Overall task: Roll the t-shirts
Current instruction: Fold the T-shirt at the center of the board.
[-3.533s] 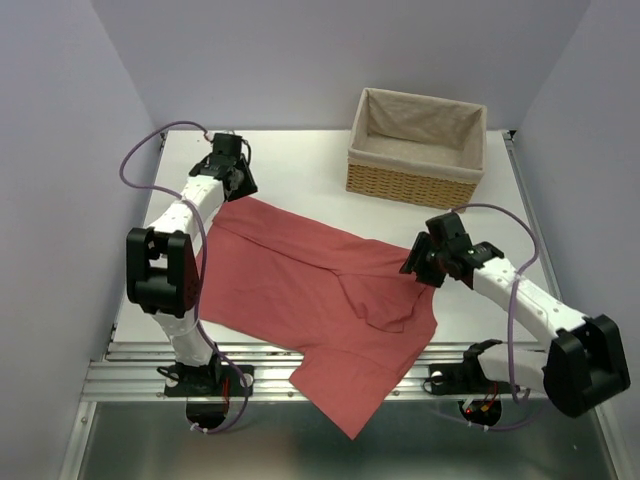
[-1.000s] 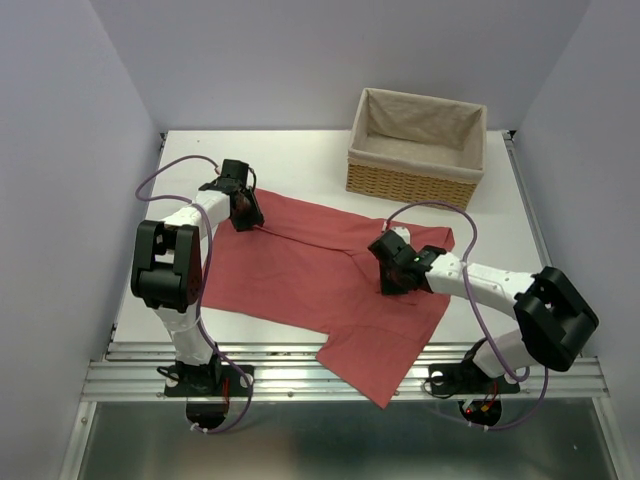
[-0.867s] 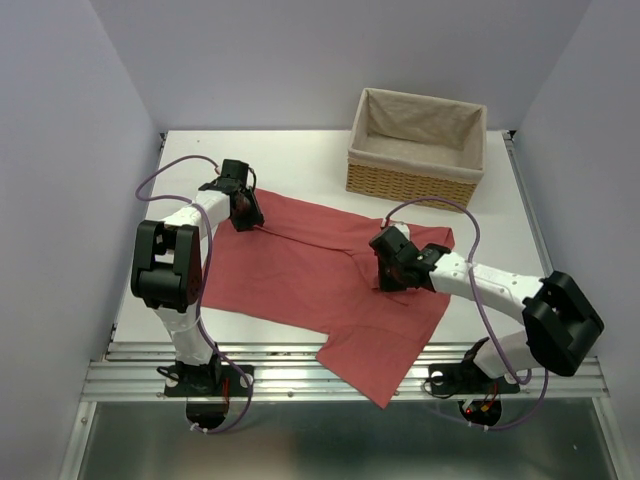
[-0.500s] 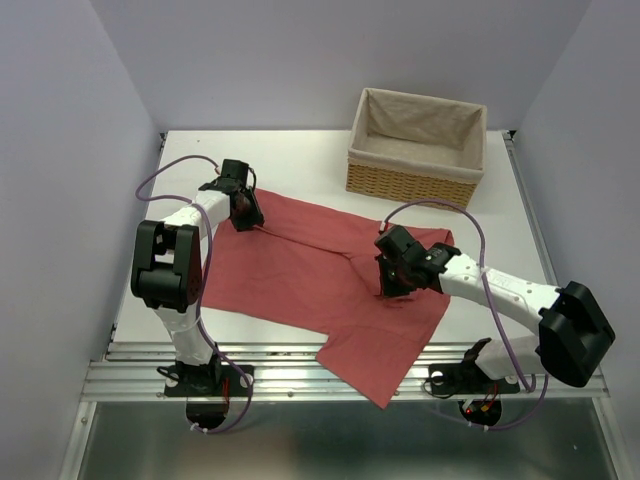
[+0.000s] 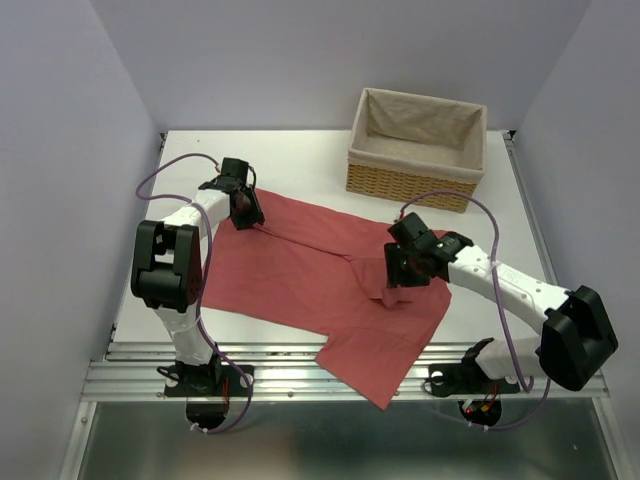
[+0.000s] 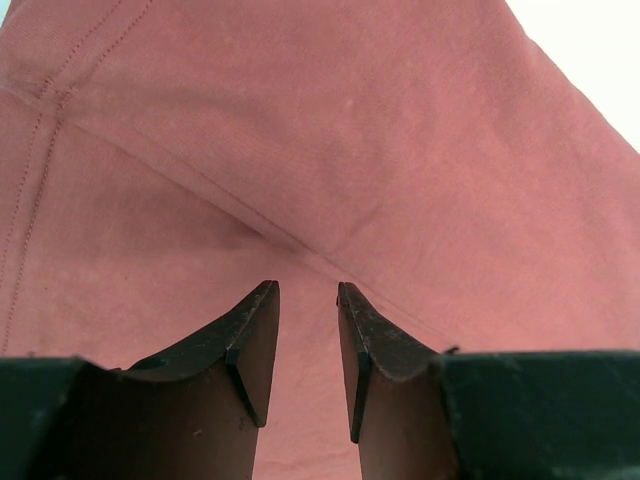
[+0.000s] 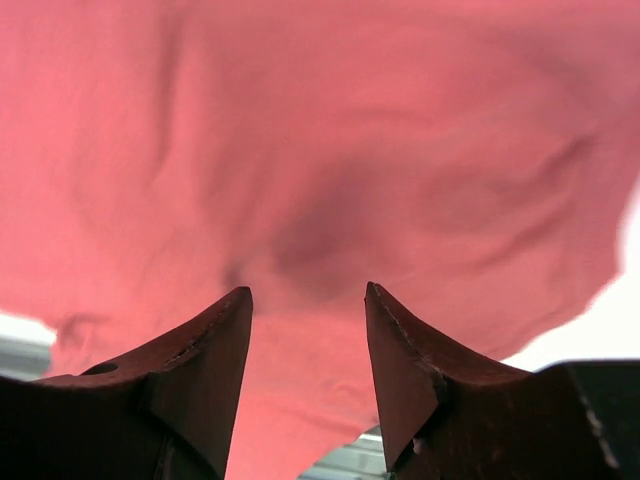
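Fingers of right gripper (image 7: 307, 290) and left gripper (image 6: 306, 285) are hanging parted, empty, above salmon-red soft cloth t-shirt (image 5: 290, 270); flattening bunched cloth beneath right fingers first looks wise.

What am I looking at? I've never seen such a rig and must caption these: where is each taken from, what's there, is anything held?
Two robot arms are bolted at the near edge of a table. The wide picture comes from a camera above and behind them; each close-up comes from a camera on a wrist, its dark fingers showing at the bottom. A salmon-red t-shirt lies spread on the table, and a wicker basket stands at the back. The left gripper and right gripper are both down at the cloth with jaws apart; neither holds anything.
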### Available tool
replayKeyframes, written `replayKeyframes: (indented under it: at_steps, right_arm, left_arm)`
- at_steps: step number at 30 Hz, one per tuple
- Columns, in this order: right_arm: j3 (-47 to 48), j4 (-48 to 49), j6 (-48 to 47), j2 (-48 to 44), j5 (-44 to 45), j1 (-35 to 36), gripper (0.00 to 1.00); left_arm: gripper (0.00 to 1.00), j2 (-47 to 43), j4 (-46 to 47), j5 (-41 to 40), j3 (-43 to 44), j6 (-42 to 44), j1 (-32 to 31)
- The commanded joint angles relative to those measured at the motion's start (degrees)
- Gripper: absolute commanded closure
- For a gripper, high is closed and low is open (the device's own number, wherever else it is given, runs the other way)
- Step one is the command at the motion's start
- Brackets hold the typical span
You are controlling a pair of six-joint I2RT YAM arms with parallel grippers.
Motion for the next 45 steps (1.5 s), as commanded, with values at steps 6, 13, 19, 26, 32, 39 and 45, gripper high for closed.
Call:
replayKeyframes:
  at_steps: [6, 13, 19, 26, 32, 39, 45]
  right_arm:
    - [-0.85, 7.47, -0.88, -3.75, -1.72, -23.10, 0.46]
    - [-4.64, 19.42, 1.49, 0.91, -10.51, -35.35, 0.49]
    - [-4.20, 23.20, 0.88, 7.06, -8.50, -37.55, 0.54]
    - [-2.71, 25.85, 1.75, 12.42, -7.62, -37.55, 0.62]
    - [-3.05, 26.55, 1.75, 15.77, -2.70, -38.61, 0.73]
    - [-4.02, 26.38, 1.49, 13.31, -1.99, -38.61, 0.72]
    - [-3.85, 24.01, 0.70, 8.92, -2.26, -38.61, 0.66]
  left_arm:
    - [0.58, -2.49, -0.20, 1.32, 2.47, 0.69, -0.17]
    - [0.58, -2.76, -0.64, 2.12, 3.44, 1.04, -0.35]
    - [0.57, -2.59, -0.29, 2.20, 4.31, 0.78, -0.26]
    - [0.57, 1.37, -0.20, 3.08, 7.74, 0.87, -0.35]
    - [0.56, 5.85, -1.34, 3.26, 11.78, 0.69, -0.26]
    - [0.57, 7.79, -1.78, 3.43, 13.10, 0.87, -0.35]
    - [0.57, 6.56, -1.87, 2.99, 13.19, 0.87, -0.26]
